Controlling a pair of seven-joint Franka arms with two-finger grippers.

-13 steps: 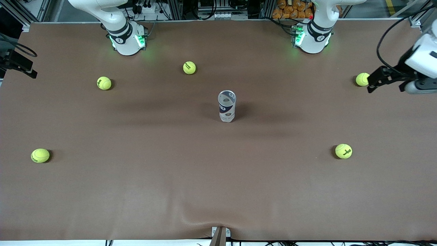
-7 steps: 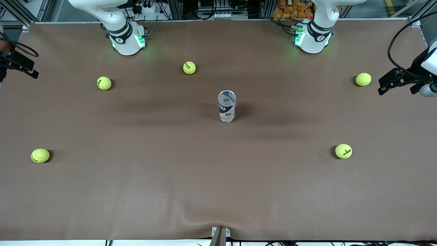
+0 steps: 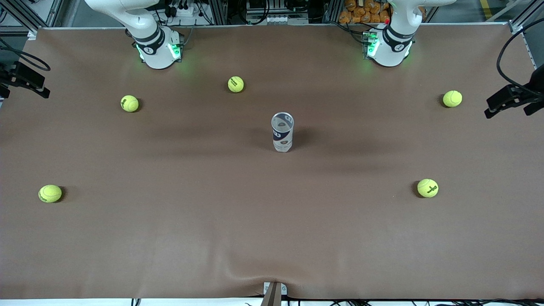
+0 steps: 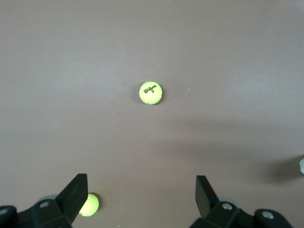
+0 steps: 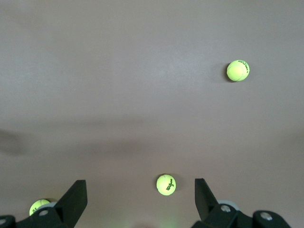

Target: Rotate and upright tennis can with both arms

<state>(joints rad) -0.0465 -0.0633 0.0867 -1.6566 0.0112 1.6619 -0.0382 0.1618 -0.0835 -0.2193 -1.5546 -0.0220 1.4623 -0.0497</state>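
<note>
1. Five yellow-green tennis balls lie well apart on the brown table cover (image 3: 272,238).
2. Three balls (image 3: 236,84) (image 3: 129,103) (image 3: 452,98) sit farther from the front camera.
3. Two balls (image 3: 50,193) (image 3: 427,188) sit nearer.

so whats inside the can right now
The can stands upright mid-table with its open mouth up. Through the mouth only clear wall and the label's inner side show: no ball visible. The label hides the lower inside, so the bottom cannot be checked. All five balls in view lie on the table.
</note>
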